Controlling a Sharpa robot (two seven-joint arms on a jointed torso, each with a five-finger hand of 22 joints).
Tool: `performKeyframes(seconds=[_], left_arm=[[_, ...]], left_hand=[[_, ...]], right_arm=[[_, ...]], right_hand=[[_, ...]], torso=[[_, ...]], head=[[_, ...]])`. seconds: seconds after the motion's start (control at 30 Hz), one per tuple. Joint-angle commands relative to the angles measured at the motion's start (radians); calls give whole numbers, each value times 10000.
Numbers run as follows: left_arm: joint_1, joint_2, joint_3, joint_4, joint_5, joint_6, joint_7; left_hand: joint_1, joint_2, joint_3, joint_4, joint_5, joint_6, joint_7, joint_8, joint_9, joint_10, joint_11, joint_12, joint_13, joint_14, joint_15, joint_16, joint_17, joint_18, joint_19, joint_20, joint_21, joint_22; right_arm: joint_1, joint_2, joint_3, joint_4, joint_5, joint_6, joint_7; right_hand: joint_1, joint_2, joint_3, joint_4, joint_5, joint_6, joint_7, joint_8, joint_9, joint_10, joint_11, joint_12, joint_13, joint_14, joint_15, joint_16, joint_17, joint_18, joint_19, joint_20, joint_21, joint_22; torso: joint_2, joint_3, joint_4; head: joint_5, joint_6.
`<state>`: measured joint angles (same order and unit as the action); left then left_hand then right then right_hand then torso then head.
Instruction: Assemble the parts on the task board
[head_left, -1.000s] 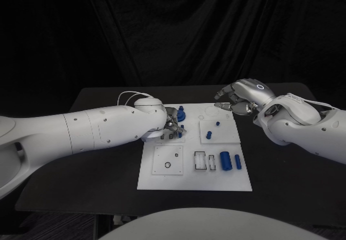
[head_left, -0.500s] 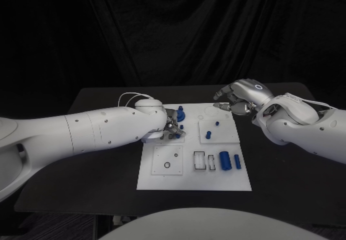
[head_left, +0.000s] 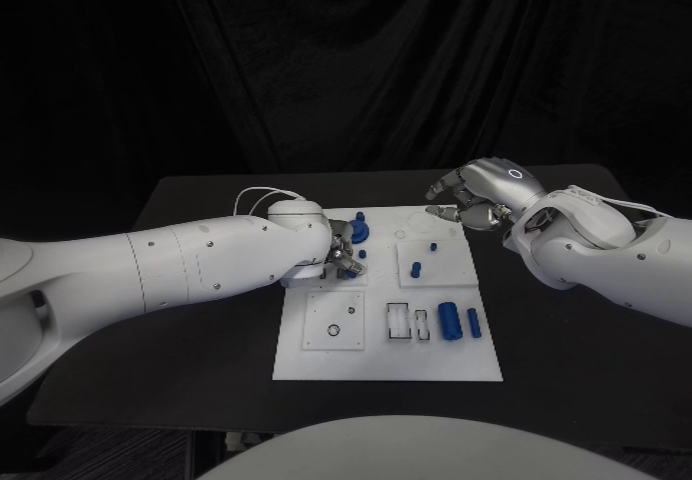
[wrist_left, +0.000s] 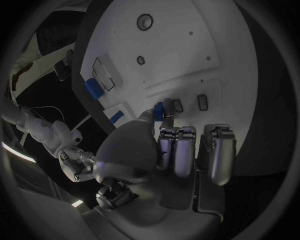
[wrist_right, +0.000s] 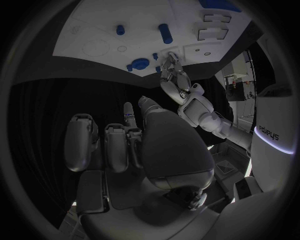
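Left hand (head_left: 340, 254) low over the board (head_left: 389, 365) – pinching a small blue part (wrist_left: 158, 108), right hand (head_left: 476, 197) curled, holding nothing – above the far right corner

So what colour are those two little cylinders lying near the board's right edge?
Blue cylinders on the white task board, clearest in the head view.

The left robot hand (head_left: 340, 252) hovers fingers-down over the task board (head_left: 389, 362) beside a blue part (head_left: 359, 230); the right robot hand (head_left: 476, 197) hovers, fingers curled, over the board's far edge.
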<state>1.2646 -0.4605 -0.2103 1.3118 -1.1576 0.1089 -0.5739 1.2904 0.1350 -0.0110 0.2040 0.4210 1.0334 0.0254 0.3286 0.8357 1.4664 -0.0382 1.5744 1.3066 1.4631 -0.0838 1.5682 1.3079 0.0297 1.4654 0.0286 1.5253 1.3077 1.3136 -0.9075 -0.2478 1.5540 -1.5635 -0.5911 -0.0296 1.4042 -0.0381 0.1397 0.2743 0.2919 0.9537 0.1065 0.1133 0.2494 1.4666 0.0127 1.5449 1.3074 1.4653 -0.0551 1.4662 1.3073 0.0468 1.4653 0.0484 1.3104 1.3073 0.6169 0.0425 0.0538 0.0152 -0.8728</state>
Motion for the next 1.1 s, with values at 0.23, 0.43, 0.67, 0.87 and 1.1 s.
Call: performKeyframes(seconds=[0.23,0.43,0.67,0.87,1.1], left_arm=[[-45,-214,-7,249,8,-429,191],[-39,-554,21,526,8,-976,190],[9,-1016,92,850,8,-1473,164],[32,-1192,104,890,8,-1456,58],[20,-1150,57,850,8,-1535,0]], left_hand=[[-370,-929,2005,-97,51,250,-87,-228,359,1044,-109,-36,2642,1077,-81,26,2629,-41,342,-78,-55,1756],[-1144,-1598,3635,-158,-105,397,-81,-359,767,1044,-103,-36,2642,1077,-87,26,2629,-48,371,-72,-66,1800],[-1226,-1643,3730,-170,-146,436,-90,-361,809,1044,-109,-36,2642,1077,-90,26,2629,-53,389,-73,-56,1821],[-1449,-1674,3864,-104,-320,489,-88,-388,883,1044,-112,-36,2642,1077,-96,26,2629,-49,384,-76,-67,1814],[-1570,-1655,3910,-49,-415,517,-89,-405,920,1044,-111,-36,2642,1077,-96,26,2629,-53,398,-78,-61,1831]], right_arm=[[-52,-39,6,-5,-22,56,-129],[-61,-85,7,-2,-22,53,-139],[-64,-116,7,-20,-22,56,-160],[-66,-101,7,-53,-22,85,-186],[-73,-86,7,-52,-22,121,-204]], right_hand=[[98,-5,54,-1,82,57,-1,-59,-18,735,60,-63,2336,814,44,-48,1674,92,200,76,-52,1890],[102,-6,58,-1,99,58,0,-61,-22,731,62,-68,2332,811,44,-61,1662,94,198,76,-61,1888],[104,-7,60,0,108,59,1,-62,-23,729,63,-70,2330,810,45,-68,1656,95,196,77,-65,1887],[104,-11,60,1,114,59,3,-64,-26,713,64,-87,2314,808,46,-74,1651,96,195,77,-71,1885],[102,-15,61,5,124,61,5,-65,-29,697,65,-105,2298,805,47,-91,1636,104,183,78,-109,1874]], torso=[[-2,-2,10],[-10,-11,17],[-14,-20,18],[-30,-1,25],[-35,12,33]], head=[[-15,2],[-25,2],[-5,2],[50,2],[80,2]])
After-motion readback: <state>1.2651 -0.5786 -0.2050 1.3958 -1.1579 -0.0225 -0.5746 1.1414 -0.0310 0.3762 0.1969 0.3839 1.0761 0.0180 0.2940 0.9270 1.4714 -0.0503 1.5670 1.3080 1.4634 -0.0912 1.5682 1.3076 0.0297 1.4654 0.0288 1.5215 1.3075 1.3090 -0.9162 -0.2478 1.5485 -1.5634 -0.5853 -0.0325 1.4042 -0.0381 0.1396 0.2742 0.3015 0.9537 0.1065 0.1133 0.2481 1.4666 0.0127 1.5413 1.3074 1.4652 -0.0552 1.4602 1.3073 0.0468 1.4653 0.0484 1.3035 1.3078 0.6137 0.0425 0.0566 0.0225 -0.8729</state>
